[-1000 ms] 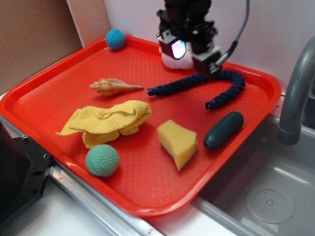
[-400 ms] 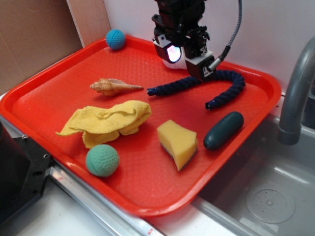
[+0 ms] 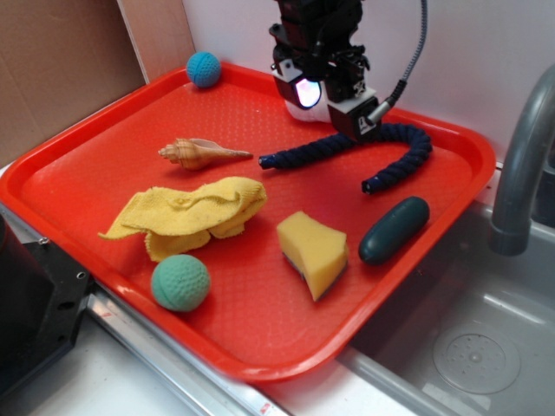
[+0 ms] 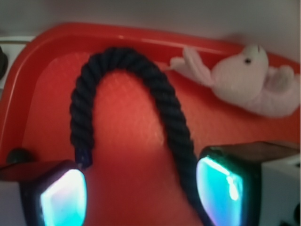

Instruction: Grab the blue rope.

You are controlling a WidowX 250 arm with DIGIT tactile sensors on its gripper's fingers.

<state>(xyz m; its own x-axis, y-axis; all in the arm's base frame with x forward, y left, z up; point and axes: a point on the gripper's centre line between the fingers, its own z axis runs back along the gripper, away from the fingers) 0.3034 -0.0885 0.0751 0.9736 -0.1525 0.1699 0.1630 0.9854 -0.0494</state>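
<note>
The blue rope [image 3: 305, 153] is a dark navy twisted cord lying in an arch on the far right part of the red tray [image 3: 87, 147]. My gripper [image 3: 331, 108] hangs open just above the rope's middle stretch, hiding part of it in the exterior view. The wrist view shows the rope [image 4: 164, 103] curving down from the tray's back edge. One strand runs close along the inner side of the right glowing pad [image 4: 221, 186]. The rope's other end sits by the left pad [image 4: 61, 197]. Bare tray shows between the pads.
On the tray lie a blue knitted ball [image 3: 204, 68], a shell [image 3: 201, 153], a yellow cloth [image 3: 195, 212], a green ball [image 3: 180, 282], a yellow sponge [image 3: 314, 251] and a dark green capsule [image 3: 395, 230]. A white plush toy [image 4: 249, 77] lies behind the gripper. A faucet [image 3: 520, 165] and sink [image 3: 460, 347] are at right.
The gripper has shifted a little to the left over the rope, then held still. The rope and other objects have not moved.
</note>
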